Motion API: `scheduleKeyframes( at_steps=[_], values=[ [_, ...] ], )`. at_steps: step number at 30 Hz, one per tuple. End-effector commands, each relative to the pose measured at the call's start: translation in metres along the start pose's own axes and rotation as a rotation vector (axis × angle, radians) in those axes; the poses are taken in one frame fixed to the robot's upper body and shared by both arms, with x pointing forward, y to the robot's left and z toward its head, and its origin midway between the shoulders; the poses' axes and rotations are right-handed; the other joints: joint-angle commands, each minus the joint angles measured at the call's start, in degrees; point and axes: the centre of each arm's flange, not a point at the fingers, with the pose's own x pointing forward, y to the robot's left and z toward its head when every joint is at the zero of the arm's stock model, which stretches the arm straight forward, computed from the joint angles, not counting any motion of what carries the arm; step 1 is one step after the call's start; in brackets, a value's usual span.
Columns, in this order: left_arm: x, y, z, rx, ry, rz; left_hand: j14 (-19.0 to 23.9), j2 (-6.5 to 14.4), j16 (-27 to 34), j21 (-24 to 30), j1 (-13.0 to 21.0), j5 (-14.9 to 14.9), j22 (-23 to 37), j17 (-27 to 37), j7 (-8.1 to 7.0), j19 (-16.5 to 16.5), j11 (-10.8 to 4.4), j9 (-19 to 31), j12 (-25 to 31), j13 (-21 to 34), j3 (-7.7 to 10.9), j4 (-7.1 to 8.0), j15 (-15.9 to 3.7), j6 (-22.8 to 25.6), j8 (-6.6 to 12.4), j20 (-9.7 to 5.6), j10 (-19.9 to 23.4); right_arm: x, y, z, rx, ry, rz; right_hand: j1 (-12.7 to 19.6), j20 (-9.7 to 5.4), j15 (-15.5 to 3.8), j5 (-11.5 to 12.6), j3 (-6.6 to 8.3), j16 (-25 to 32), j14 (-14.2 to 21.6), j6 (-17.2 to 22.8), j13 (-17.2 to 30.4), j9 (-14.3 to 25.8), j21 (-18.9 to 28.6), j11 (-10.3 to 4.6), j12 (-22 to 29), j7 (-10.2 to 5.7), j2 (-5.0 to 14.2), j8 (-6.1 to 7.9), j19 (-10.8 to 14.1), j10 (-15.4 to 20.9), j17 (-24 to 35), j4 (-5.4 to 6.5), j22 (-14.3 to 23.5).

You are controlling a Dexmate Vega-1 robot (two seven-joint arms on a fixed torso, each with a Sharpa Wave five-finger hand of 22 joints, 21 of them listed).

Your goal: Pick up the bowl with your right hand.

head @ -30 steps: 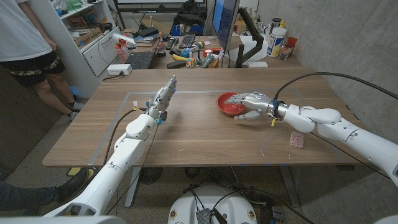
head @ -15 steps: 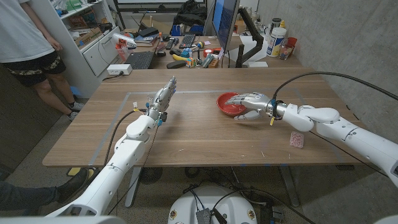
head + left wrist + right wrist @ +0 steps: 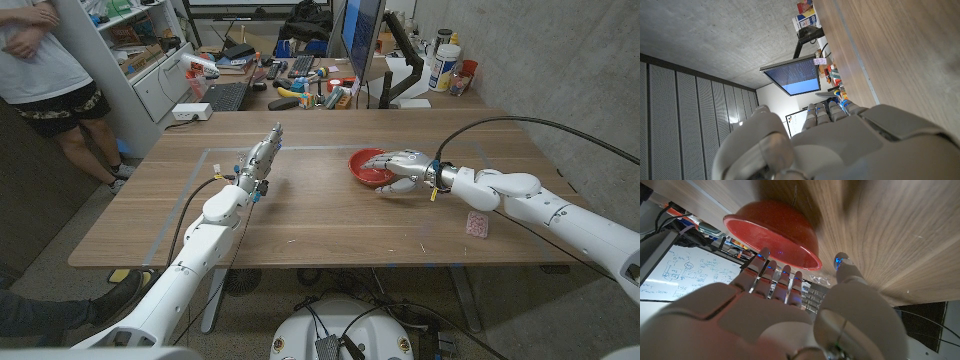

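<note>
The red bowl stands on the wooden table, right of its middle and toward the far edge. It is round, so no long axis is offered; the rim is the part to be taken. Nothing can be made out inside it, though part of the inside is covered by the hand. The right hand is seen at the bowl's right side, its fingers reaching over the near rim and its thumb held apart beside the wall; the rim is not pinched yet. The left hand stands well apart to the bowl's left, fingers straight and together, holding nothing. The right hand is judged much the nearer.
</note>
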Motion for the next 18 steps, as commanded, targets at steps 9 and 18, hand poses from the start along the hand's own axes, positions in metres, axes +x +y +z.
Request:
scheduleKeyframes(
  at_steps=[9,18],
  values=[
    [0.0022,0.0102,0.0027,0.008,0.005,-0.002,-0.4,0.3,0.2,-0.2,0.4,0.3,0.1,0.2,0.21,-0.5,-0.21,0.2,0.1,0.3,-0.3,0.21,-0.09,0.8,0.28,-1.6,-0.4,0.0066,0.0085,-0.0025,-0.02,0.023,-0.003,1.1,0.26,-2.39,0.1,0.47,0.5,1.0,0.7,0.1,0.1,-0.3,-0.11,0.6,0.29,0.08,0.24,0.8,1.1,0.1,0.01,0.1],
    [0.0014,0.0115,0.005,0.013,0.008,-0.001,-0.3,0.3,0.2,-0.2,0.4,0.3,0.1,0.2,0.34,-0.6,-0.28,0.2,0.1,0.3,-0.36,0.22,-0.07,1.0,0.33,-1.58,-0.4,0.0072,0.009,-0.0032,-0.027,0.026,-0.006,1.5,0.3,-2.67,0.0,0.64,0.6,1.7,1.4,0.1,0.1,-0.5,-0.35,0.9,-0.01,0.09,0.46,1.4,1.9,0.0,0.02,0.1]
  ],
)
